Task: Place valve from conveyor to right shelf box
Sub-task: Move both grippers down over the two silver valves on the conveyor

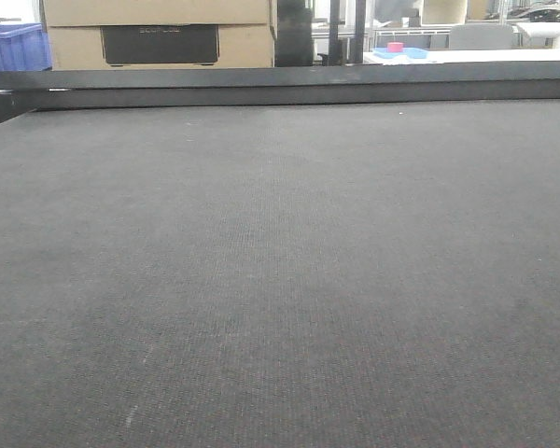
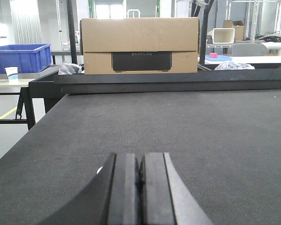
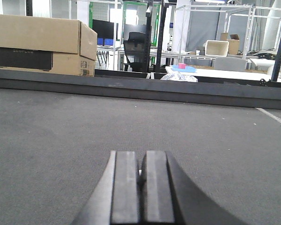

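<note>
Both hands: your left hand [image 2: 140,174] and right hand [image 3: 141,174] are closed tight, gripping nothing.
Conveyor [image 1: 280,280]: beneath them.
Cardboard box [image 2: 139,44]: closed.
Blue crate [image 2: 21,57]: contents hidden.

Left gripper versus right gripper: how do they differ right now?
The left gripper sits near the left edge of the conveyor, with floor showing beside it; the right gripper has conveyor on both sides. The cardboard box lies straight ahead of the left gripper but off to the left of the right gripper. Both are shut, hold nothing and hang low over the conveyor.
</note>
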Controlling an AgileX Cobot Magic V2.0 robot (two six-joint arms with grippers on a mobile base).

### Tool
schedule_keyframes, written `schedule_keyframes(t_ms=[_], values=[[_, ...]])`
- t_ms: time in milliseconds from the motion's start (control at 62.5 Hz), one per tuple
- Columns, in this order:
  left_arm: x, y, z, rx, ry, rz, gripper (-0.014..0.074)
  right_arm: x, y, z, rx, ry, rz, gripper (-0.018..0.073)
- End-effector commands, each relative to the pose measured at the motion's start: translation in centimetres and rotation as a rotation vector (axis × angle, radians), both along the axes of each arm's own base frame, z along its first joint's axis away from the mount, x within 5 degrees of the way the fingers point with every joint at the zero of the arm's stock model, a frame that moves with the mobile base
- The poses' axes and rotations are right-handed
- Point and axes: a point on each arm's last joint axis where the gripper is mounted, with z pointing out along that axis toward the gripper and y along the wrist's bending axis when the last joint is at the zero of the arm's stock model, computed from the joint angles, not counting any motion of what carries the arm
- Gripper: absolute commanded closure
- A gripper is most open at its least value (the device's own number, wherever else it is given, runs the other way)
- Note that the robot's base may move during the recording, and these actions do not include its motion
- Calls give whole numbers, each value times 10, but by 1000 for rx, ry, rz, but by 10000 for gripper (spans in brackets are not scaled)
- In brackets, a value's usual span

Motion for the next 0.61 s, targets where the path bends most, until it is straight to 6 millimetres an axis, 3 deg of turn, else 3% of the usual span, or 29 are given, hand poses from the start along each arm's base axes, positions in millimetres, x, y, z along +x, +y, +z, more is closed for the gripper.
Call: schedule_keyframes(t_ms=[0,592], values=[[-1,0,3,-12,-24,0,707,-1,0,2,1,-22,-5,727],[-1,0,3,-12,-24,0,707,-1,0,2,1,-22,-5,727]])
